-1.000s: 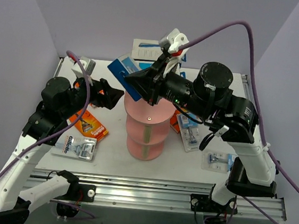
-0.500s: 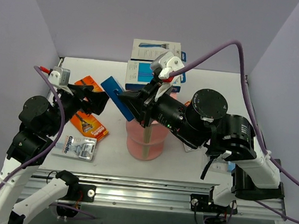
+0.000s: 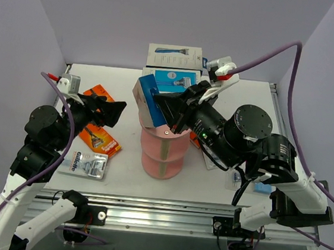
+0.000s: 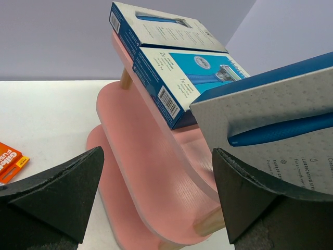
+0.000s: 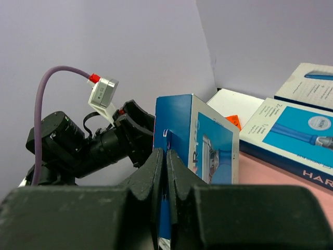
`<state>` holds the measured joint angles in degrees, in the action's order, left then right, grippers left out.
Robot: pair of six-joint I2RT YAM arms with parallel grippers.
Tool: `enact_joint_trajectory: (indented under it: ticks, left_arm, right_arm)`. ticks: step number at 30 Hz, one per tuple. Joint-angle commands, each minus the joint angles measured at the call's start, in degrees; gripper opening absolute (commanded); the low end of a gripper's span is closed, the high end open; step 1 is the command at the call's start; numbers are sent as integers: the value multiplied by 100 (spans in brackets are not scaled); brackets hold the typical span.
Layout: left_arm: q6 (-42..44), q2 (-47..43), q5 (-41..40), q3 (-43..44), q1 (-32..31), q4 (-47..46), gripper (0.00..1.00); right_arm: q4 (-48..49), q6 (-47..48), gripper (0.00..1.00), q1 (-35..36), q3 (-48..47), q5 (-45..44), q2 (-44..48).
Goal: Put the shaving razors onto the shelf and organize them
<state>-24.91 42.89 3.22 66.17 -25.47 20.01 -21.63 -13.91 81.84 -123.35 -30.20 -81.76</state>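
Blue box [image 3: 148, 102] in right hand [image 5: 165, 159] over pink shelf [image 3: 172, 164]; two boxes [image 3: 174, 81] beyond.

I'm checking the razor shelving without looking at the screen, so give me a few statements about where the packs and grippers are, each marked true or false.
1. The right gripper is shut on a blue razor box. True.
2. The left gripper holds an orange pack. False: it is open and empty, and the orange pack lies on the table.
3. Two razor boxes lie on the top tier of the shelf. True.
4. The Gillette blister pack sits on the lowest tier. False: it lies on the table, left of the shelf.
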Motion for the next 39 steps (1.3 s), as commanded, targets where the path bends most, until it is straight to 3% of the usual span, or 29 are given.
enact_joint_trajectory:
  ticks: [1,12,39]
  left_arm:
    - [-32,-18,-6,98,-10,-235,94]
    - [-14,-18,47,115,-10,-138,94]
    - [-49,52,135,159,-10,-146,94]
  right_arm:
    - [159,-524,0,16,57,-460,107]
    - [-210,-1447,0,16,1040,-979,853]
    - [-957,-2818,0,7,1831,-1261,1689]
